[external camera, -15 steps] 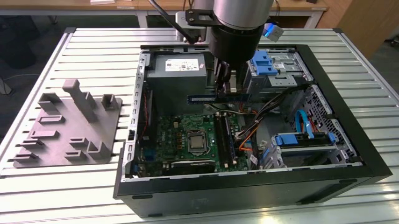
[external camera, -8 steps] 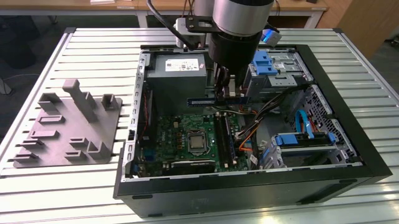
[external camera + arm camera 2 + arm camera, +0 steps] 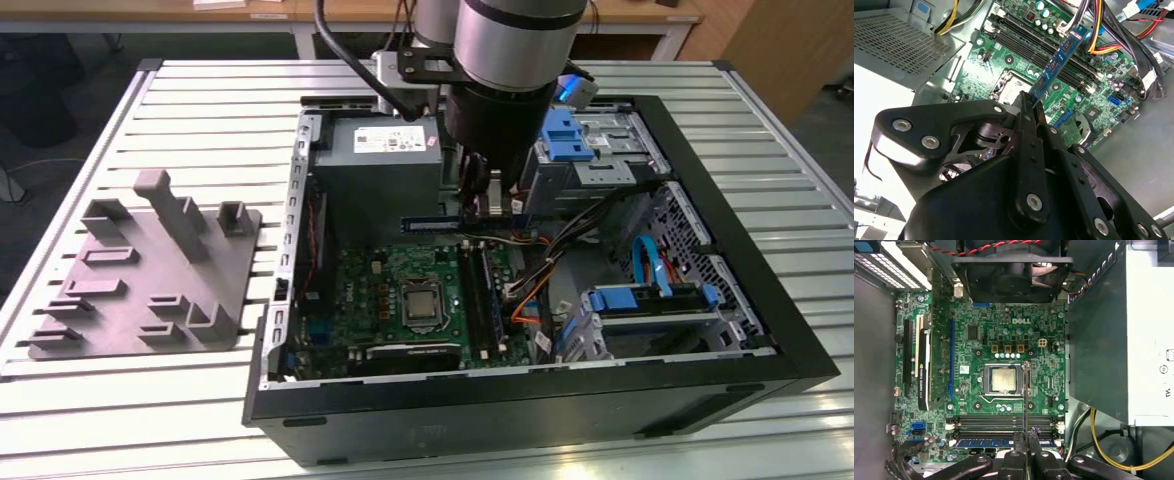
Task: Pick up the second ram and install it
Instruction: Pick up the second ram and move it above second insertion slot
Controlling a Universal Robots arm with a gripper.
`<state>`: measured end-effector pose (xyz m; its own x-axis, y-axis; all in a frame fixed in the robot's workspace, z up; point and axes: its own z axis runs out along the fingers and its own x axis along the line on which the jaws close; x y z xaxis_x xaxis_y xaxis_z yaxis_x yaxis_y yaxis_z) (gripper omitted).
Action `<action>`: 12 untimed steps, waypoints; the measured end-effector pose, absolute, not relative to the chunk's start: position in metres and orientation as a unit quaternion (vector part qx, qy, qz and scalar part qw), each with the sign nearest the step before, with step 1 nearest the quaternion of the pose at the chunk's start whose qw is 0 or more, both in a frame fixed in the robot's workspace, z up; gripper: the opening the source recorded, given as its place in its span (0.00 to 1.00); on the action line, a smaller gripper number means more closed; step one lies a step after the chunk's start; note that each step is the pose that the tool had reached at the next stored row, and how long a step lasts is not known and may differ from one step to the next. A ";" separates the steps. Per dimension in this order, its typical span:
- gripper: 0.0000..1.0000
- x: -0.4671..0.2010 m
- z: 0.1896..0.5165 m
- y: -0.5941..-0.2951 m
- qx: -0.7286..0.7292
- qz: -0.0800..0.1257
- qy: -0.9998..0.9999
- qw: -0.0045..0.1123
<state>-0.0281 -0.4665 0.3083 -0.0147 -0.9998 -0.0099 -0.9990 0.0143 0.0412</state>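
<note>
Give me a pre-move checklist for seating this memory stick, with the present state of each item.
1. Grip: ok, the pincer holds the second ram near its middle.
2. Free slot: ok, empty slots lie beside the installed stick.
3. Ram running along a slot: not ok, in the first wrist view its edge crosses them.
4. Ram seated: not ok, it hangs above the motherboard.
5. Far end clear of the cables: cannot tell.
</note>
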 end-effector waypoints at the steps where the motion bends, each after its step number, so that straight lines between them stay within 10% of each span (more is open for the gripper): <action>1: 0.14 -0.028 0.307 -0.467 0.702 -0.018 -0.712 0.011; 12: 0.14 -0.028 0.296 -0.467 0.702 -0.018 -0.712 0.011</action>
<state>-0.0282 -0.4665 0.2956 -0.0148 -0.9998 -0.0097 -0.9990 0.0143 0.0412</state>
